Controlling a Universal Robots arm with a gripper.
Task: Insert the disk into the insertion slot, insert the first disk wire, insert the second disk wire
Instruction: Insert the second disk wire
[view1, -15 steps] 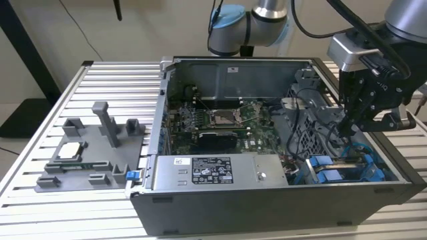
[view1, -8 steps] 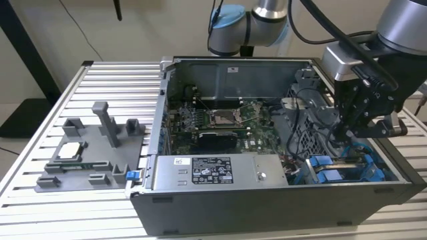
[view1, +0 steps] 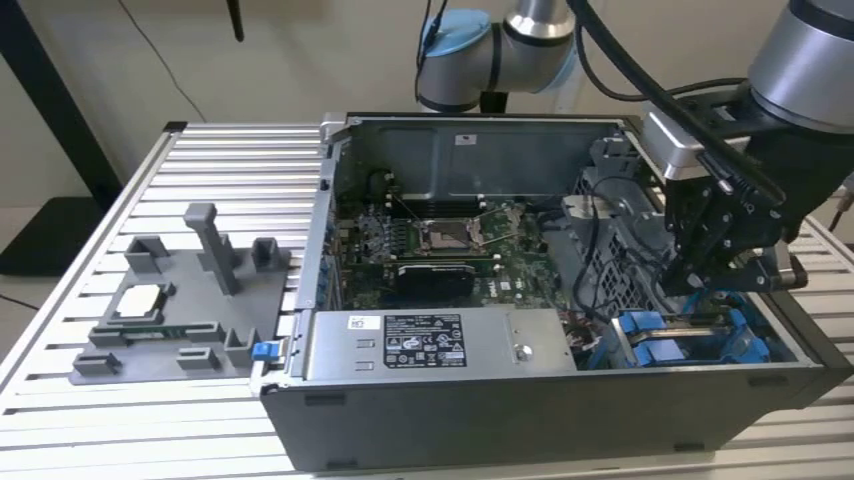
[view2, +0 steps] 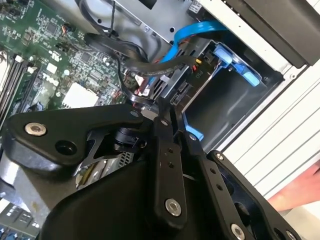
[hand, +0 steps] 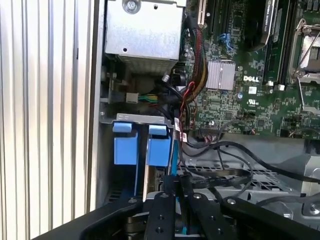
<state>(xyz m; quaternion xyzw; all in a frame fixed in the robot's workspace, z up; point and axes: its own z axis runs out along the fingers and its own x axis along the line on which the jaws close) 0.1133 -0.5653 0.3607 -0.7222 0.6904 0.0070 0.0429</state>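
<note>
A slatted metal table (view1: 214, 160) carries an open computer case (view1: 534, 400); grey fixture (view1: 187, 300) alongside.

— How many computer cases do you count in the exterior view?

— One open grey metal computer case (view1: 534, 420). Inside it there is one green motherboard (view1: 441, 250) with one square silver processor socket (view1: 445, 237), and at six o'clock of the board one grey metal power-supply box with a white label (view1: 427, 342).

— And outside the case?

— At nine o'clock of it, one grey plastic fixture plate (view1: 174, 335) bearing one tall grey post (view1: 207, 245) and one square silver chip (view1: 143, 300).

— Any blue parts?

— Two bright blue plastic tabs (hand: 125, 149), side by side in the first wrist view.

— Grippers?

— One black gripper (view1: 707, 288).
</note>
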